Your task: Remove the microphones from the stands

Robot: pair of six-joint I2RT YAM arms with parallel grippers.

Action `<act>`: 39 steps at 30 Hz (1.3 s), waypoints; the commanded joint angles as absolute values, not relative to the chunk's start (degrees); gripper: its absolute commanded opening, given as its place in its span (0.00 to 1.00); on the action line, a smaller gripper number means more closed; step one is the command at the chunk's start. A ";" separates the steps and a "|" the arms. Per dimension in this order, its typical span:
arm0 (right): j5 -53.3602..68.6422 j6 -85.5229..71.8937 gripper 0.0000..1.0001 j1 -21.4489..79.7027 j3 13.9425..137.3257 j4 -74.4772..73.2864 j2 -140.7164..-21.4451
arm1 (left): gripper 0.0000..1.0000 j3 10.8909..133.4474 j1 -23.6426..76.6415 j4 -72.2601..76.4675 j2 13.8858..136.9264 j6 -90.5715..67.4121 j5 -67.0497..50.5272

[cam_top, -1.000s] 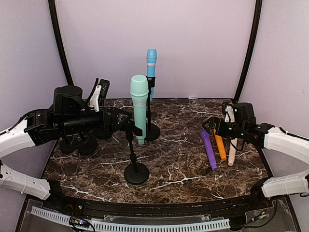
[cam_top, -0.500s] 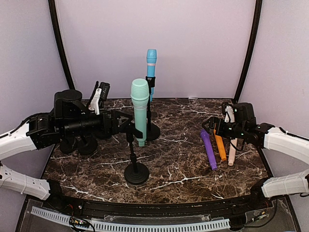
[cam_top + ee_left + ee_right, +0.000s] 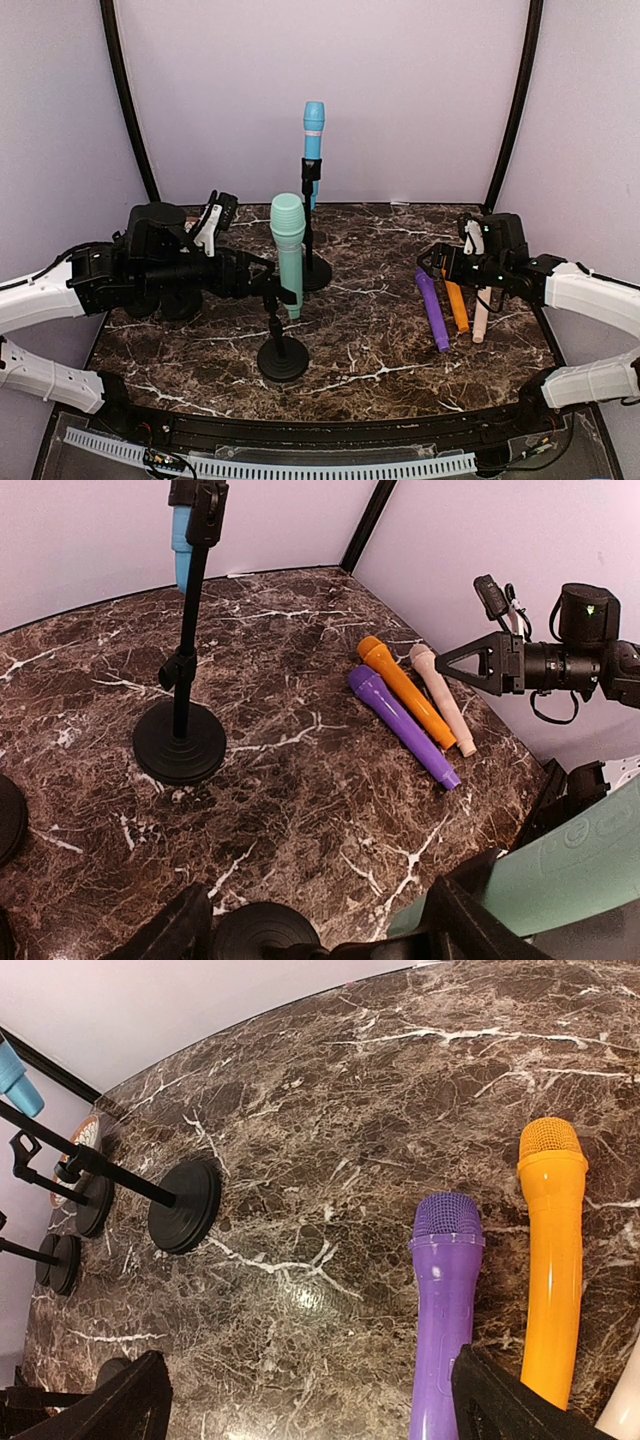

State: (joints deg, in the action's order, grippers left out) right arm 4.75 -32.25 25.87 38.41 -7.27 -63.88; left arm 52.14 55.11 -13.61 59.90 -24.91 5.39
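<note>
A teal microphone [image 3: 288, 250] stands upright in the clip of the near black stand [image 3: 283, 358]. My left gripper [image 3: 262, 283] comes in from the left at clip height and is around the top of the stand, with the microphone outside its fingers. In the left wrist view the teal microphone [image 3: 575, 865] crosses under the right finger [image 3: 470, 925], with the stand's base [image 3: 262, 932] below. My right gripper [image 3: 440, 262] hangs open over the loose microphones on the right; between its fingers lies part of the purple one.
A blue microphone [image 3: 314, 130] sits in the far stand [image 3: 316, 272]. Purple [image 3: 432, 310], orange [image 3: 456, 305] and beige [image 3: 481, 315] microphones lie side by side on the right. Bare stand bases [image 3: 165, 302] sit at the left under my left arm.
The left gripper has come down and slightly to the right, and the teal microphone has lowered with it. The stand's base and the right arm have stayed put.
</note>
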 commanded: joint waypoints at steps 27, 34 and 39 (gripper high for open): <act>20.04 -30.15 0.99 28.93 41.57 2.43 -61.26 | 0.82 55.64 55.11 -27.50 60.65 -17.07 9.84; 15.49 -26.32 0.99 42.26 47.89 6.49 -58.40 | 0.86 61.25 50.13 -29.37 61.44 -12.43 7.13; 9.62 -23.02 0.99 52.50 54.26 8.48 -60.91 | 0.86 60.64 44.43 -27.10 61.32 -8.94 3.35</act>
